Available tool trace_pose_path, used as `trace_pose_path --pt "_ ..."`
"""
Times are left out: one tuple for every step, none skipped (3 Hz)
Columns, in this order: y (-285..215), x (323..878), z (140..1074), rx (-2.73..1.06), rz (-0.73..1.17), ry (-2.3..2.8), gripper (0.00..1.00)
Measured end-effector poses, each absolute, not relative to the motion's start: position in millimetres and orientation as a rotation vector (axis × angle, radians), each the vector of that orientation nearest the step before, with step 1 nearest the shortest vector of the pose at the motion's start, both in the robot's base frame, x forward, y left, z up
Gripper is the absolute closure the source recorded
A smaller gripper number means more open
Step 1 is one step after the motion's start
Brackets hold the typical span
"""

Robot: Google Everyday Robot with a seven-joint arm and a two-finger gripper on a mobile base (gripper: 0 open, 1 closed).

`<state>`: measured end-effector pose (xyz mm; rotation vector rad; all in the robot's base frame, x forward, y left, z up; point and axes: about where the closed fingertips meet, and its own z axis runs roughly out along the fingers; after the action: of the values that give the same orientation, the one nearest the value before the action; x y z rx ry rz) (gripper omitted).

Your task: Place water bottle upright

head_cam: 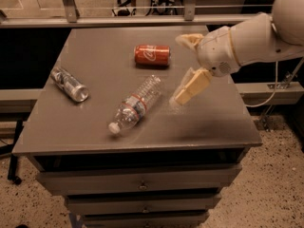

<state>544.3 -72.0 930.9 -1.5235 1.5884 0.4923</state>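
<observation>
The water bottle (136,102) lies on its side near the middle of the grey tabletop (95,46). It is clear and ribbed, with a red-blue-green label band, and its white cap points to the front left. My gripper (179,68) hovers just right of the bottle's base, above the table and apart from it. It is open and empty, with one cream finger (190,39) toward the back and the other (191,86) toward the front.
A red soda can (152,54) lies on its side behind the bottle, just left of the gripper. A slim silver can (70,83) lies at the left. The table is a drawer cabinet (142,184) with edges close at front and right. A rail runs behind.
</observation>
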Motion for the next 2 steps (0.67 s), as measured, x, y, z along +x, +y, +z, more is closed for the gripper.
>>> trace_pose_path --pt "-45 545 929 -1.721 0.362 1.564 0.00" --pt "-15 539 924 -1.922 0.221 1.491 0.00"
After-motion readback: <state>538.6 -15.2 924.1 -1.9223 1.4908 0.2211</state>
